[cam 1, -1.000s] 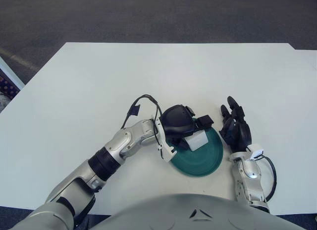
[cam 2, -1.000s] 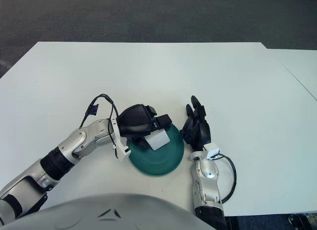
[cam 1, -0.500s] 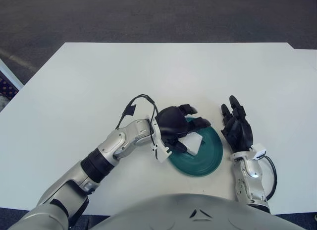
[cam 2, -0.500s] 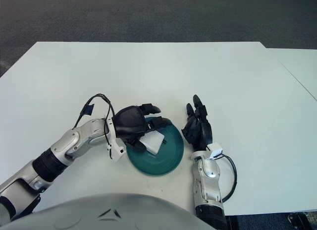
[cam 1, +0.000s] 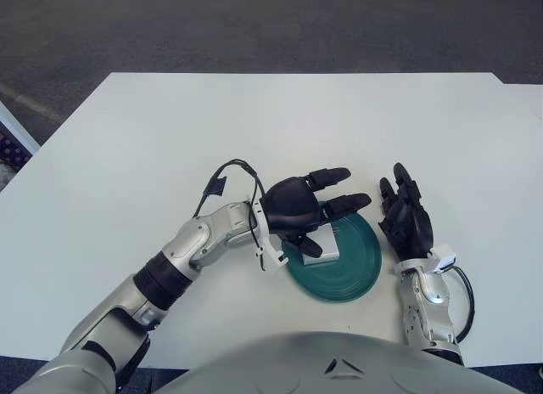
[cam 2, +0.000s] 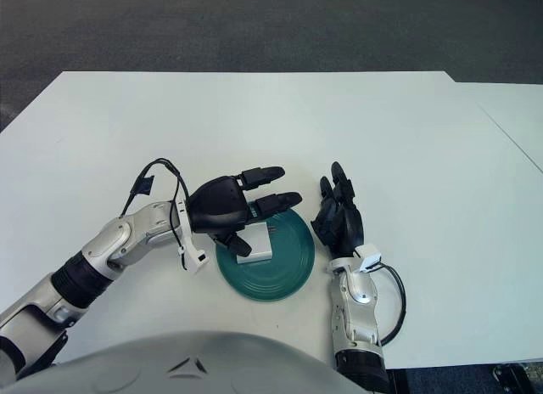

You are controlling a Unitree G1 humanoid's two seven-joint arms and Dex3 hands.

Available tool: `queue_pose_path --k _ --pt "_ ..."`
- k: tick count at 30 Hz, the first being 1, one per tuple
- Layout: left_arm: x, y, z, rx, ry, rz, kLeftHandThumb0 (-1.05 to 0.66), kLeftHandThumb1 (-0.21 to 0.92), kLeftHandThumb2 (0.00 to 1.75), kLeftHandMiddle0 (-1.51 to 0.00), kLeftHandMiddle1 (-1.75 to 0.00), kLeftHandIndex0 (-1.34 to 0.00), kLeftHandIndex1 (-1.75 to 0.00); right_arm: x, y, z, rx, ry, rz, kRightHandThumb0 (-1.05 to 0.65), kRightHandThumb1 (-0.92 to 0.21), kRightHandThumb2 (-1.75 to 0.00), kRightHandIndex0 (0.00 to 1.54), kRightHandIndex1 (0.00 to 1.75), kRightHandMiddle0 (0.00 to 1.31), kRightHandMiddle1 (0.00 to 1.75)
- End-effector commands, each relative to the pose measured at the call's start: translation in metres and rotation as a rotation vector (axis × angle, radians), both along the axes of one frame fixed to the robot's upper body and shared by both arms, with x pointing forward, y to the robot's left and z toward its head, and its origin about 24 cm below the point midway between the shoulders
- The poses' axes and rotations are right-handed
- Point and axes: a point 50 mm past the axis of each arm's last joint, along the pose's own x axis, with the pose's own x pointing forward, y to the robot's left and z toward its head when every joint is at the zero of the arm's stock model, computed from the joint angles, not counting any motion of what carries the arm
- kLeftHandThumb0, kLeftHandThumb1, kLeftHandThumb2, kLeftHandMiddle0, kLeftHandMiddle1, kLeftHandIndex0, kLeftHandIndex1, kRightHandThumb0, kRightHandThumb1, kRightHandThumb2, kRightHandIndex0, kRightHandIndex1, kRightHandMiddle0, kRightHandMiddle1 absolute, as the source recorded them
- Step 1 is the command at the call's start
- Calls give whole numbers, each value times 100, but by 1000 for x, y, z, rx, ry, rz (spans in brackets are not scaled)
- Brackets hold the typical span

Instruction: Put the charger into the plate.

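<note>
My black three-finger left hand (cam 1: pixel 299 209) above the plate's left edge, fingers (cam 1: pixel 329 175) spread wide, gripping nothing, one small white block charger (cam 1: pixel 321 244) lying flat in the one round dark-green plate (cam 1: pixel 352 273), my right hand (cam 1: pixel 405 220) beside the plate's right rim, fingers extended, empty, white table (cam 1: pixel 153 148)

A white table (cam 1: pixel 170 131) fills most of the view, its far edge running against dark grey carpeted floor (cam 1: pixel 254 25), with a sliver of some pale-framed object (cam 1: pixel 13 135) showing past the table's left edge, too cropped to identify.
</note>
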Motion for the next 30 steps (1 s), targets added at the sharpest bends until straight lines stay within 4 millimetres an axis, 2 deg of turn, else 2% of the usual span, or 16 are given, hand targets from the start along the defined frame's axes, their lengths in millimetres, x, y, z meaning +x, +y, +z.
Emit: queue_pose_path --k 1,15,19,23,25,28,30 --pt "5 4 2 -18 7 19 -105 92 87 0 0 0 0 -23 4 -40 34 249 12 -88 -92 -94 0 0 0 15" --pt "16 12 11 -77 3 80 -105 92 76 0 0 0 0 -25 4 -43 23 272 -6 -90 -92 -93 0 0 0 21" --pt "22 20 16 -120 1 134 -105 92 72 0 0 0 0 -27 5 -44 25 275 -9 -91 -92 -93 1 0 0 20" --pt "28 31 19 -203 75 219 -105 92 68 0 0 0 0 -28 5 -44 24 276 -8 -90 -92 -93 4 2 0 22" --pt "29 41 16 -297 178 284 -105 92 67 0 0 0 0 -28 5 -43 25 278 -5 -90 -92 -93 5 2 0 23" --pt "26 54 3 -599 419 367 -105 92 64 0 0 -1 -1 -28 5 -43 28 283 -2 -89 -92 -93 7 3 0 24" --pt "26 55 -4 -832 570 414 -105 92 64 0 0 -3 -2 -29 5 -44 29 288 -2 -88 -92 -93 8 3 0 24"
